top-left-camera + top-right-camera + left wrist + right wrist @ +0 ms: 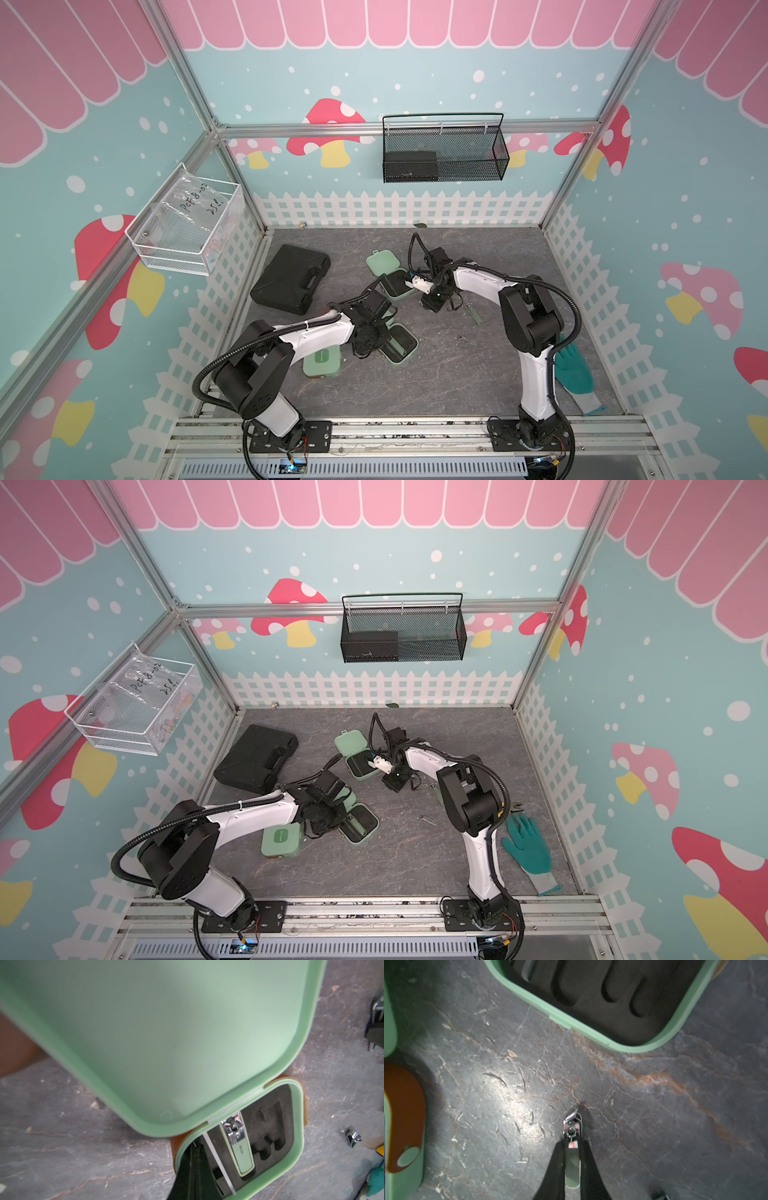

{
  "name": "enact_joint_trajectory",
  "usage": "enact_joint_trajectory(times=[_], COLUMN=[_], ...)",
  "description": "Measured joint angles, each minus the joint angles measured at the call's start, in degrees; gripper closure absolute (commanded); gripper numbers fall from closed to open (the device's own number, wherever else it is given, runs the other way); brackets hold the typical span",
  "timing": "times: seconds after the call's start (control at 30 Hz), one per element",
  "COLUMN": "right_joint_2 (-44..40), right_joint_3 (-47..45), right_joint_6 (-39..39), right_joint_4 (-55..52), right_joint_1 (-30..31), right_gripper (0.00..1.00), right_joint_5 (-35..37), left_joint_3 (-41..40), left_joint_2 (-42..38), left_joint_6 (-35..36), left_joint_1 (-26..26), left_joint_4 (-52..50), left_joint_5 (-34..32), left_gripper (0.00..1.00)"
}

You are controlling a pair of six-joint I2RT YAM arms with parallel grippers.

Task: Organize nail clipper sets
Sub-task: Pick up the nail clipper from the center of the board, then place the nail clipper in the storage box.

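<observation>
Right arm: right gripper clamped on a nail clipper with a silver head and a mint handle. The handle sits between the black fingers and the nose points down at the table.

Just ahead of that clipper is the far open case, mint, with a black slotted insert. One of the slots visible in the wrist view holds a thin silver tool; the others hold nothing. In a top view its lid lies flat behind the base.

Left arm: left gripper clenched, fingers pressed together, its tip at the rim of the near open case. Whether it pinches anything cannot be told. That case's raised lid tilts toward the wrist camera and fills most of the view.

The insert holds a second clipper in one slot and a thin silver tool beside it; the other slots are bare.

A closed mint case lies beside the left forearm, nearer the robot.

Loose on the table by the right arm are a green-handled tool and a small silver piece.

A large black case lies at the far left. A teal glove lies at the right edge.
</observation>
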Motion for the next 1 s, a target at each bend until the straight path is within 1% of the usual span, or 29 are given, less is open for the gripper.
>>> enact_joint_trajectory(times=[0.2,0.4,0.53,0.67,0.83,1.0], right_joint_2=[-2.7,-9.7,-17.5,-23.1,-23.6,-23.1], right_joint_3=[-4.1,-11.8,-15.4,-17.4,-19.6,-20.4], right_joint_6=[6.5,13.9,17.8,21.8,27.1,32.2], right_joint_4=[4.1,4.4,4.0,4.2,4.9,5.3], right_joint_1=[0.2,1.4,5.7,12.6,19.7,23.1], right_gripper=[1.00,1.00,1.00,1.00,1.00,1.00], right_joint_5=[1.9,4.5,4.6,4.6,4.3,4.8], left_joint_3=[0.5,1.3,2.2,2.7,2.7,2.6], left_joint_2=[0.5,1.3,2.2,2.8,2.8,2.7], left_joint_6=[0.4,1.0,1.2,1.5,1.5,1.5], left_joint_1=[0.0,0.0,0.0,0.0,0.0,0.1], left_joint_4=[-0.3,-0.9,-1.4,-1.3,-1.3,-1.1], left_joint_5=[0.0,0.0,0.2,0.6,0.6,0.6], left_gripper=[1.00,1.00,1.00,1.00,1.00,1.00])
